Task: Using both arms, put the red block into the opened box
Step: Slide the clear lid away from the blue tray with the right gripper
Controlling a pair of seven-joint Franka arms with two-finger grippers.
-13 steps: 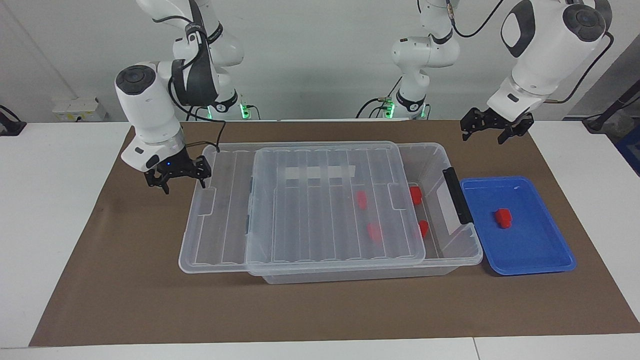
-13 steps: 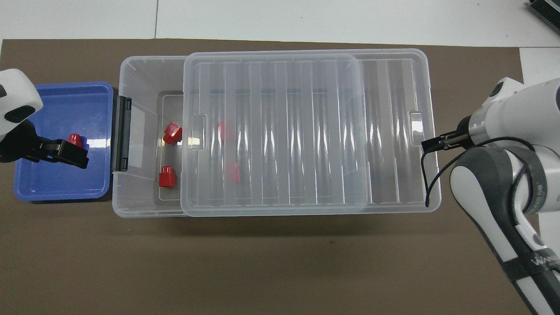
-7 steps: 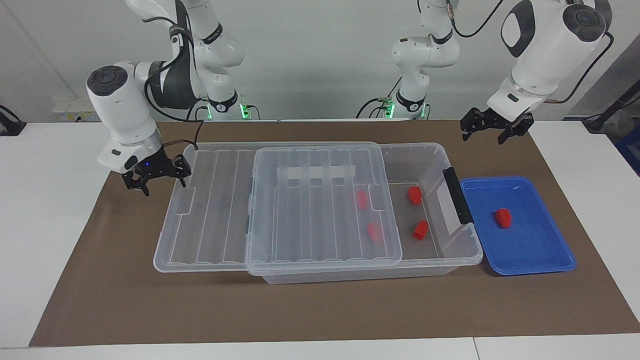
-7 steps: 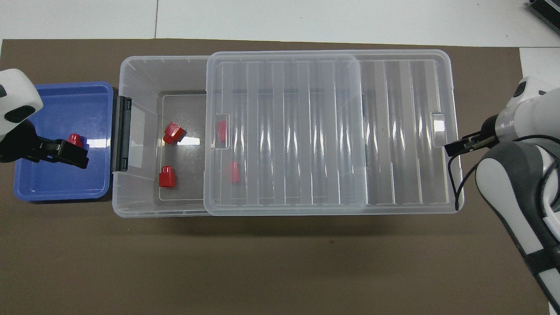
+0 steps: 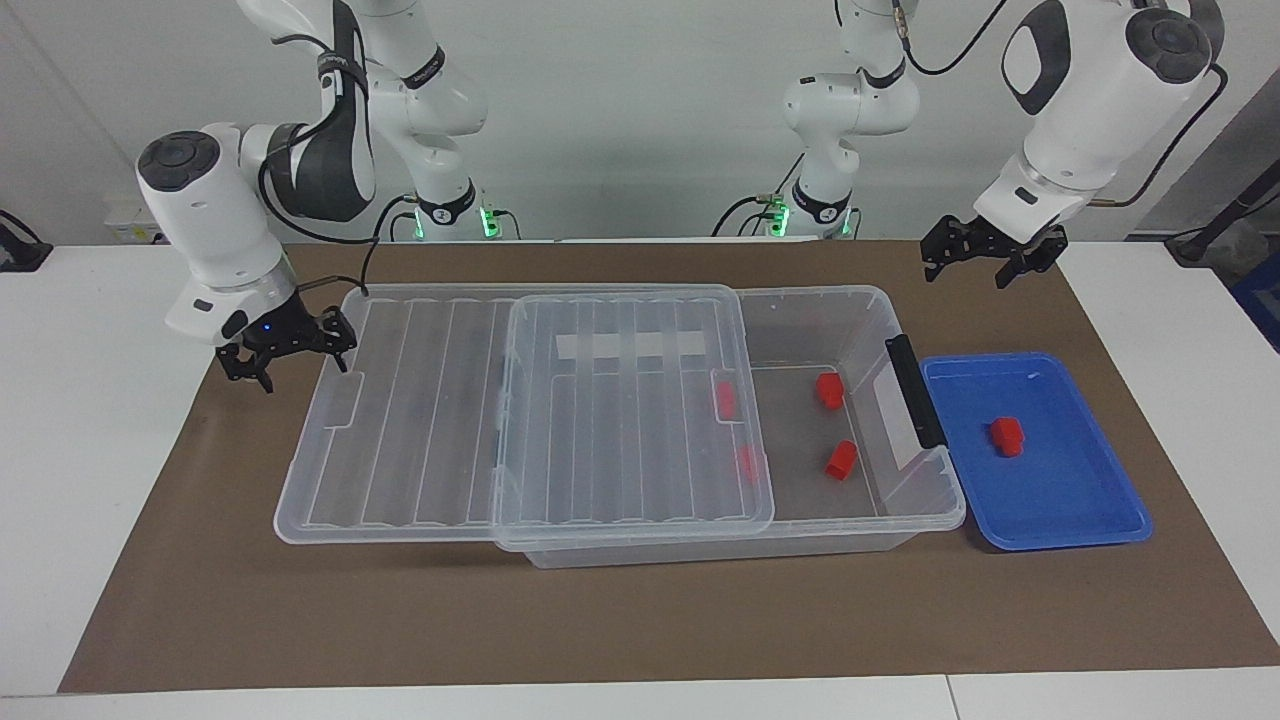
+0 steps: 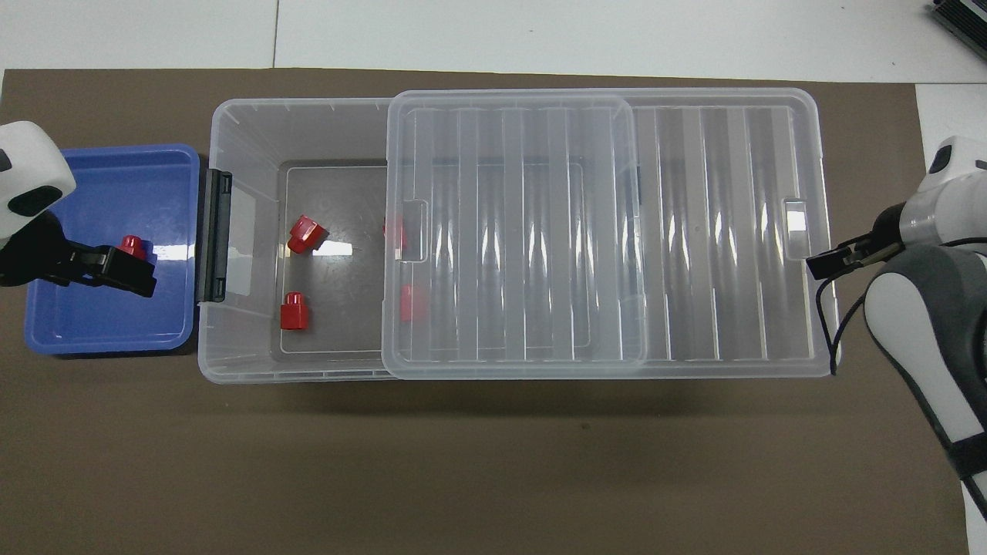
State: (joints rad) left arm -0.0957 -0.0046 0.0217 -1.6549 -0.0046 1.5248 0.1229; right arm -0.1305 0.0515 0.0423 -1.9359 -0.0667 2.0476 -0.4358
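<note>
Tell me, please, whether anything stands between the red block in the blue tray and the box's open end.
Nothing visible does. The red block lies in the blue tray beside the box, whose lid leaves that end uncovered.

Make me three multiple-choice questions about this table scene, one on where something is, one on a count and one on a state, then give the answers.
1. Where does the lone red block lie?
A. in the blue tray
B. on the lid
C. on the brown mat

2. How many red blocks are in the box?
A. two
B. four
C. six

3. How does the lid sit on the box?
A. fully closed
B. slid partway toward the right arm's end
C. off the box, on the mat

Answers:
1 A, it sits on the tray's blue floor.
2 B, two lie in the open part and two show through the lid.
3 B, the handle end is uncovered and the lid overhangs by the right gripper.
</note>
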